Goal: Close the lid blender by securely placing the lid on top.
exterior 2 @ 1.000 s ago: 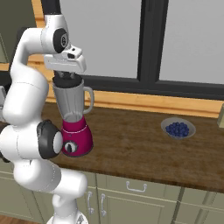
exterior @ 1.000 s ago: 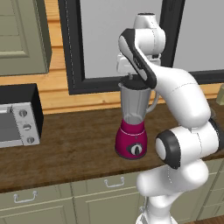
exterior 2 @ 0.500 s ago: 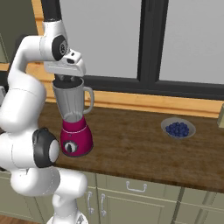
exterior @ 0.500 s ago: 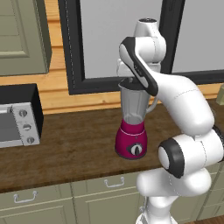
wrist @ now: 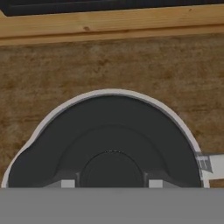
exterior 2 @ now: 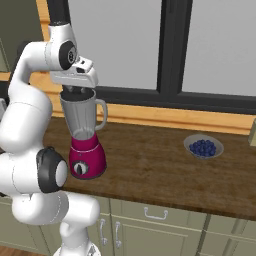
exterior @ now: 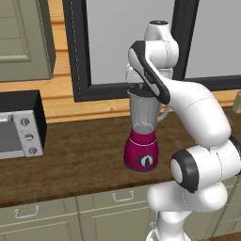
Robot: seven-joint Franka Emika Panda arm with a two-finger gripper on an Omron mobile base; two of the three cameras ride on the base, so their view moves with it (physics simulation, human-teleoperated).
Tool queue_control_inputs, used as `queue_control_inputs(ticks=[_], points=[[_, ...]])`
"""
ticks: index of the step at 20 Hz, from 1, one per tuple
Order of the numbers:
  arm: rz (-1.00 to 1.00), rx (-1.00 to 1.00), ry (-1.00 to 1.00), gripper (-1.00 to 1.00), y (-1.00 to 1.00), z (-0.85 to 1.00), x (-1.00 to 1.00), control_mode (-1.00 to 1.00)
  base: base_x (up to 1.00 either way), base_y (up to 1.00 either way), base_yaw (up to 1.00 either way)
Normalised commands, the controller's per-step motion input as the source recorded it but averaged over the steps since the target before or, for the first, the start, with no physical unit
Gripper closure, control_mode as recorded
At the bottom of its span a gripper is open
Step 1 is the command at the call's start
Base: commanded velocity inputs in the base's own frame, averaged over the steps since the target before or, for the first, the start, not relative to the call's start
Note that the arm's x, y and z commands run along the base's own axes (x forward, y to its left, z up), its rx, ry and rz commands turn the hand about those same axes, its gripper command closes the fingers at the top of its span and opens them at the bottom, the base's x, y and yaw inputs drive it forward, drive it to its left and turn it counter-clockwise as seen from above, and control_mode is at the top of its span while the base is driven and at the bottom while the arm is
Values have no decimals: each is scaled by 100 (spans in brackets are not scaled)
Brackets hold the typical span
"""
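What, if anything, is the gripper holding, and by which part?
It cannot be told: the gripper sits right over the lid on the blender jar, fingertips hidden.

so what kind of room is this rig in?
A rendered home kitchen, by the look of it: a wooden counter over drawers, the blender under the gripper, a toaster oven and a bowl of blueberries.

blender (exterior: 142, 136) midcounter, toaster oven (exterior: 20, 129) well apart
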Motion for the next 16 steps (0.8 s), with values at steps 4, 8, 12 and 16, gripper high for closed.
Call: queue_control_inputs(ticks=[4, 8, 12, 16], points=[[0, 0, 0, -100, 0, -45, -28, -100, 0, 0, 0], [0, 0, 0, -100, -1, -44, -47, -100, 0, 0, 0], [0, 0, 0, -100, -1, -44, -62, -100, 0, 0, 0], [0, 0, 0, -100, -5, -35, -86, -100, 0, 0, 0]])
